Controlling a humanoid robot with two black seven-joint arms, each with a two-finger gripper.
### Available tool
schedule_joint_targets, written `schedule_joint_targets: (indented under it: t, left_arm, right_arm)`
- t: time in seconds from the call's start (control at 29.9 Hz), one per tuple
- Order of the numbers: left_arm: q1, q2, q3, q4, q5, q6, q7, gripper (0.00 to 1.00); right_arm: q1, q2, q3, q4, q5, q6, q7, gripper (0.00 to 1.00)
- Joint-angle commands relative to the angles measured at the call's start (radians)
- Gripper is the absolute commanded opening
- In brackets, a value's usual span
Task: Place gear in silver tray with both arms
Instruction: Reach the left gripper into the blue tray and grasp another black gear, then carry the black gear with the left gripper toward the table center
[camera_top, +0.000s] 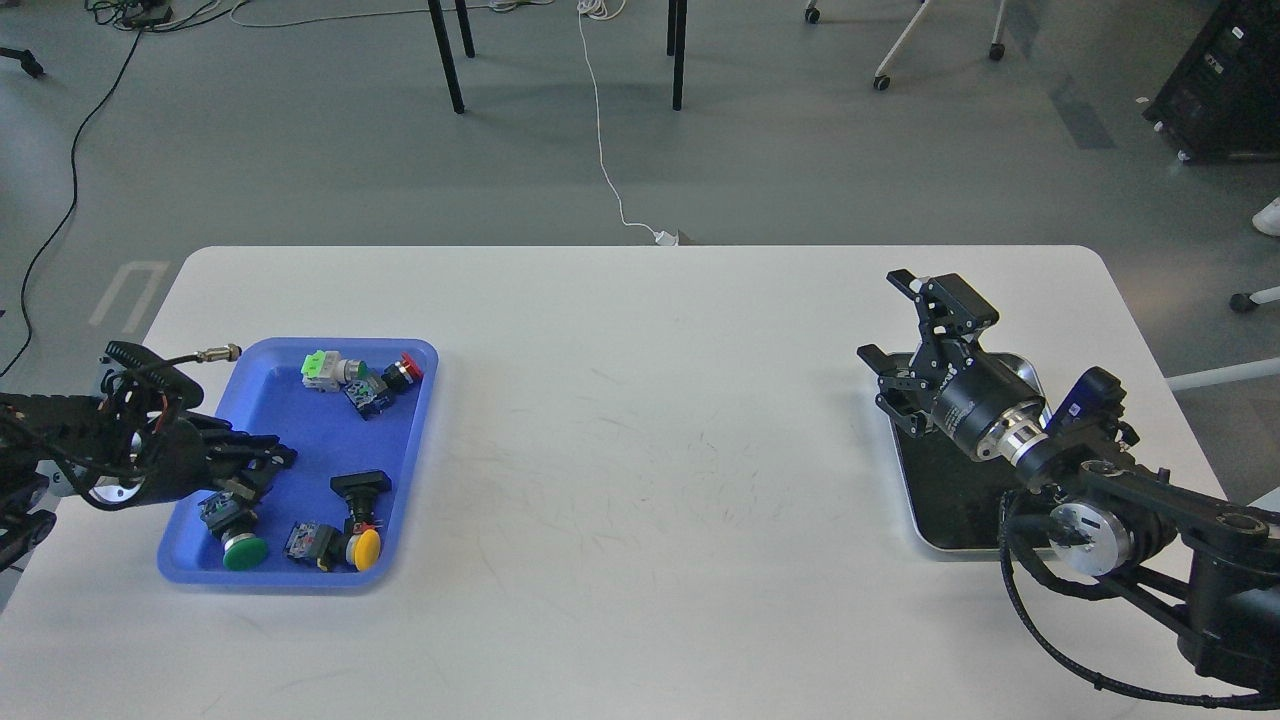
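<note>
The gear is several push-button switch parts in a blue plastic tray (300, 425) at the left: a green-capped one (243, 549), a yellow-capped one (366, 546), a black one (360, 483), and a green-white block (320, 367). My left gripper (268, 462) hangs low over the tray's left side, just above the green-capped part. Its dark fingers are close together and I cannot tell them apart. The silver tray (930, 545), with a shiny rim and a dark floor, lies at the right. My right gripper (888, 316) is open and empty above its far left corner.
My right arm (1100, 500) covers much of the silver tray's right side. A metal cable connector (220, 352) sticks out from my left wrist. The white table (650, 450) runs between the two trays. Chair legs and cables are on the floor beyond.
</note>
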Motion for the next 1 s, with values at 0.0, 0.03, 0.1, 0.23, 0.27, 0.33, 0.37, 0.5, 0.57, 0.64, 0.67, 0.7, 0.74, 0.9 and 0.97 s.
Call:
schedule_joint_targets:
  t: [0.0, 0.03, 0.1, 0.23, 0.27, 0.33, 0.37, 0.5, 0.57, 0.64, 0.67, 0.7, 0.74, 0.9, 0.97]
  left_arm:
    - [-0.001, 0.002, 0.015, 0.002, 0.000, 0.002, 0.000, 0.15]
    - [-0.004, 0.004, 0.015, 0.001, 0.000, 0.007, 0.000, 0.15]
    - [-0.015, 0.007, 0.014, -0.002, 0.000, 0.013, 0.000, 0.15]
    - [-0.064, 0.022, 0.011, -0.062, 0.000, 0.013, 0.000, 0.15]
    - [-0.087, 0.039, 0.011, -0.099, 0.000, 0.010, 0.000, 0.15]
    - [-0.120, 0.077, 0.011, -0.183, 0.000, -0.002, 0.000, 0.15]
    - [-0.136, 0.086, 0.011, -0.221, 0.000, -0.010, 0.000, 0.15]
    - [-0.223, 0.080, 0.012, -0.366, 0.000, -0.074, 0.000, 0.15]
    - [-0.252, 0.061, 0.012, -0.415, 0.000, -0.113, 0.000, 0.16]
    - [-0.275, -0.002, 0.014, -0.436, 0.000, -0.143, 0.000, 0.16]
    - [-0.285, -0.057, 0.015, -0.438, 0.000, -0.162, 0.000, 0.16]
    - [-0.292, -0.108, 0.020, -0.435, 0.000, -0.182, 0.000, 0.16]
    - [-0.302, -0.158, 0.025, -0.427, 0.000, -0.199, 0.000, 0.16]
    - [-0.369, -0.396, 0.106, -0.343, 0.000, -0.227, 0.000, 0.16]
    - [-0.404, -0.476, 0.153, -0.306, 0.000, -0.227, 0.000, 0.16]
  right_arm:
    - [0.000, 0.000, -0.001, 0.000, -0.006, 0.000, 0.000, 0.96]
    - [0.002, 0.000, -0.001, 0.000, -0.006, 0.000, 0.000, 0.96]
    - [0.002, -0.005, 0.002, 0.000, -0.006, 0.000, 0.000, 0.96]
    - [0.002, -0.017, 0.007, 0.012, -0.006, 0.000, 0.000, 0.96]
    - [0.002, -0.017, 0.010, 0.012, -0.006, 0.000, 0.000, 0.96]
    - [0.002, -0.023, 0.010, 0.012, -0.006, 0.000, 0.000, 0.96]
    - [0.003, -0.026, 0.008, 0.012, -0.006, 0.000, 0.000, 0.96]
    - [0.009, -0.034, 0.025, 0.012, -0.003, 0.000, 0.000, 0.96]
    - [0.009, -0.037, 0.040, 0.012, -0.002, 0.000, 0.000, 0.96]
    - [0.009, -0.039, 0.047, 0.012, -0.001, -0.002, 0.000, 0.96]
    - [0.006, -0.039, 0.047, 0.011, 0.000, -0.005, 0.000, 0.96]
    - [0.003, -0.040, 0.047, 0.011, -0.001, -0.009, 0.000, 0.96]
    - [0.002, -0.040, 0.047, 0.008, 0.000, -0.014, 0.000, 0.96]
    - [-0.024, -0.055, 0.060, 0.009, 0.000, -0.017, 0.000, 0.96]
    - [-0.035, -0.072, 0.079, 0.011, 0.000, -0.017, 0.000, 0.96]
